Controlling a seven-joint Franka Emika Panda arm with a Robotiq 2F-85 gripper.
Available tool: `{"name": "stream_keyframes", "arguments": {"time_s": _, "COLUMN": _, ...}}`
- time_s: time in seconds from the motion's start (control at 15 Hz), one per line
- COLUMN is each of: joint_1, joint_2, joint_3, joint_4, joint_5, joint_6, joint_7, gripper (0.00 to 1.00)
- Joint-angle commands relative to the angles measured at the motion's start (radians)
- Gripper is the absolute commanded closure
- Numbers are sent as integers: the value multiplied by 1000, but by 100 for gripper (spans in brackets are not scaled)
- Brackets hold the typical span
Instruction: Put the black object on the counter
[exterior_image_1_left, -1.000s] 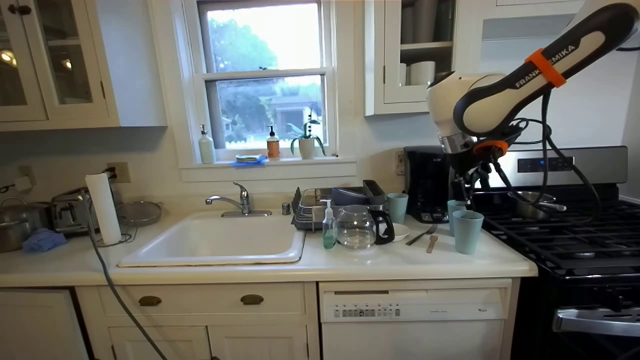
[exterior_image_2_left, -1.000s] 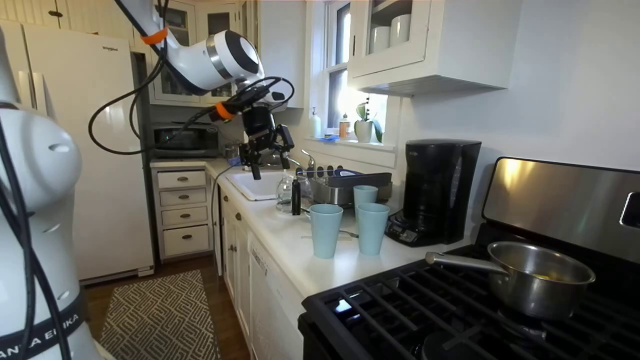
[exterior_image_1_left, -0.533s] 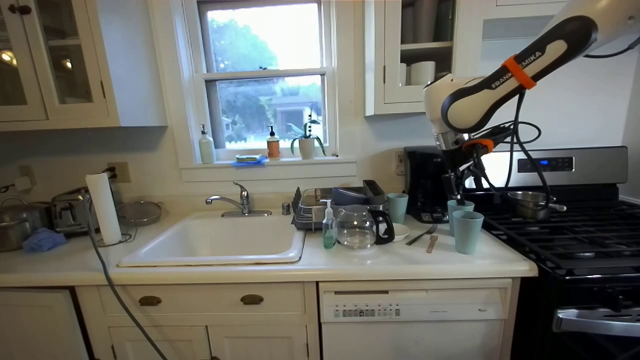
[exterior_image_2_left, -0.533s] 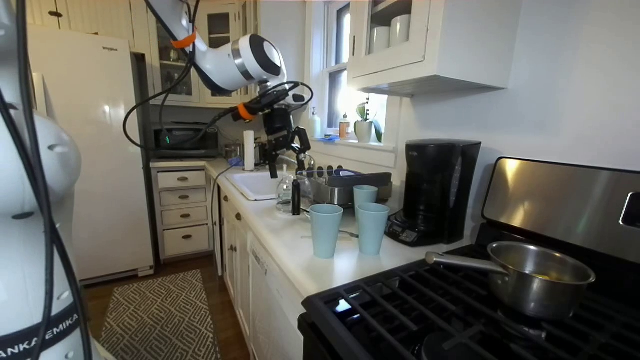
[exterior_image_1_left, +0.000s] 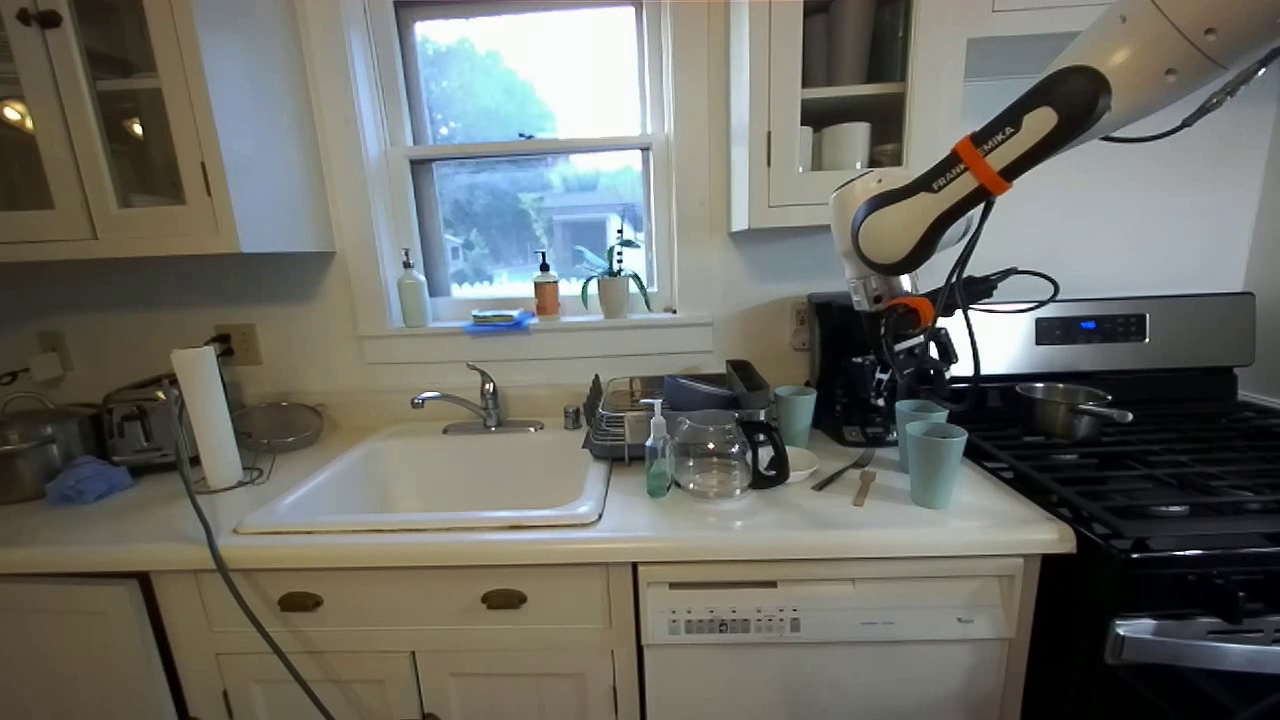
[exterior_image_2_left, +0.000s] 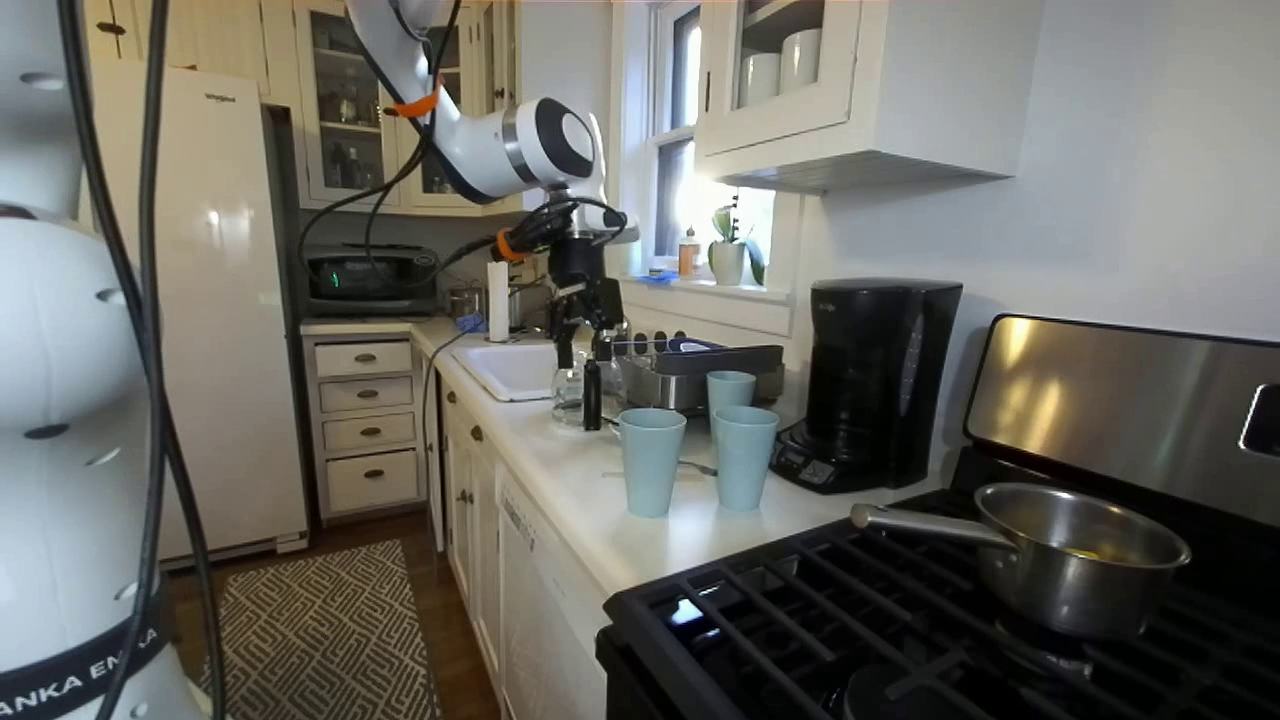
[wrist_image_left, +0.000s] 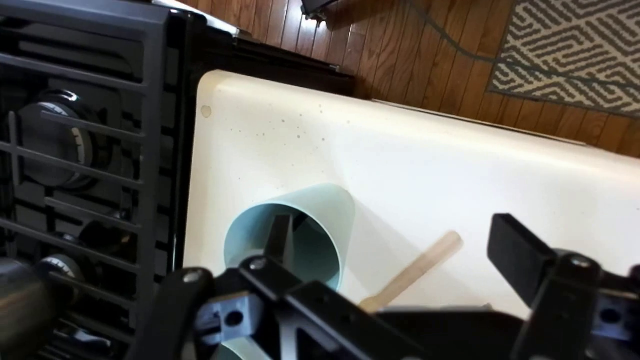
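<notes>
Above the counter (exterior_image_1_left: 780, 528) the jaws hang wide apart, nothing visibly held: the approach, I judge. Next is likely lowering over the near cup (wrist_image_left: 336, 212) and pinching. Inside it a slim dark sliver, probably the black object (wrist_image_left: 300, 220), shows, mostly hidden; its full shape cannot be told.

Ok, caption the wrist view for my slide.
Open gripper above the pale counter, where a teal cup stands near a wood-coloured utensil.
</notes>
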Motion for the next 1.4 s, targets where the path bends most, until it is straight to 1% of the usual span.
{"name": "stream_keyframes", "arguments": {"time_s": 0.0, "joint_1": 7, "joint_2": 71, "joint_3": -26, "joint_4": 90, "joint_5": 28, "joint_6": -50, "joint_7": 157, "gripper": 0}}
{"name": "stream_keyframes", "arguments": {"time_s": 0.2, "joint_1": -7, "joint_2": 98, "joint_3": -58, "joint_4": 122, "joint_5": 73, "joint_6": -108, "joint_7": 220, "gripper": 0}}
{"name": "stream_keyframes", "arguments": {"time_s": 0.27, "joint_1": 8, "joint_2": 71, "joint_3": -51, "joint_4": 77, "joint_5": 27, "joint_6": -62, "joint_7": 179, "gripper": 0}}
{"name": "stream_keyframes", "arguments": {"time_s": 0.47, "joint_1": 0, "joint_2": 88, "joint_3": -68, "joint_4": 95, "joint_5": 46, "joint_6": -80, "joint_7": 198, "gripper": 0}}
{"name": "stream_keyframes", "arguments": {"time_s": 0.67, "joint_1": 1, "joint_2": 89, "joint_3": -68, "joint_4": 97, "joint_5": 48, "joint_6": -81, "joint_7": 205, "gripper": 0}}
{"name": "stream_keyframes", "arguments": {"time_s": 0.73, "joint_1": 1, "joint_2": 92, "joint_3": -66, "joint_4": 101, "joint_5": 67, "joint_6": -74, "joint_7": 202, "gripper": 0}}
{"name": "stream_keyframes", "arguments": {"time_s": 0.8, "joint_1": -1, "joint_2": 107, "joint_3": -64, "joint_4": 116, "joint_5": 108, "joint_6": -49, "joint_7": 230, "gripper": 0}}
{"name": "stream_keyframes", "arguments": {"time_s": 0.87, "joint_1": -4, "joint_2": 114, "joint_3": -61, "joint_4": 126, "joint_5": 168, "joint_6": -40, "joint_7": 223, "gripper": 0}}
{"name": "stream_keyframes", "arguments": {"time_s": 0.93, "joint_1": -4, "joint_2": 116, "joint_3": -60, "joint_4": 129, "joint_5": 218, "joint_6": -20, "joint_7": 245, "gripper": 0}}
{"name": "stream_keyframes", "arguments": {"time_s": 1.0, "joint_1": -4, "joint_2": 122, "joint_3": -58, "joint_4": 138, "joint_5": 271, "joint_6": -24, "joint_7": 238, "gripper": 0}}
{"name": "stream_keyframes", "arguments": {"time_s": 1.33, "joint_1": -8, "joint_2": 174, "joint_3": -66, "joint_4": 183, "joint_5": 450, "joint_6": 103, "joint_7": 312, "gripper": 0}}
